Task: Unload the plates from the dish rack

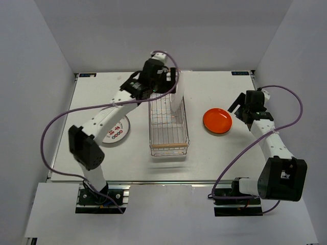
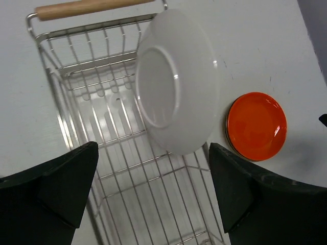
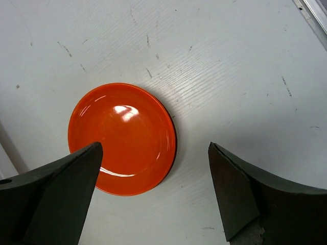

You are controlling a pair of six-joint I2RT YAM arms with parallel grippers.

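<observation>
Lining up the left gripper [image 2: 153, 171] on the white plate [image 2: 176, 81] standing on edge in the dish rack [image 2: 97, 132].
Left gripper is wide open and empty, above the rack; the plate leans by one long side. Best to straddle the rim squarely, close on the upper edge, then lift straight clear of the wires. Right gripper [image 3: 153, 178] is also wide open, holding nothing, over the orange plate [image 3: 122, 138] on the surface [image 3: 240, 76].

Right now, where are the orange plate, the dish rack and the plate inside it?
orange plate [image 3: 122, 139], right wrist view, glossy centre.
dish rack [image 2: 87, 9], left wrist view, wooden handle.
white plate [image 2: 176, 81], left wrist view, underside.
</observation>
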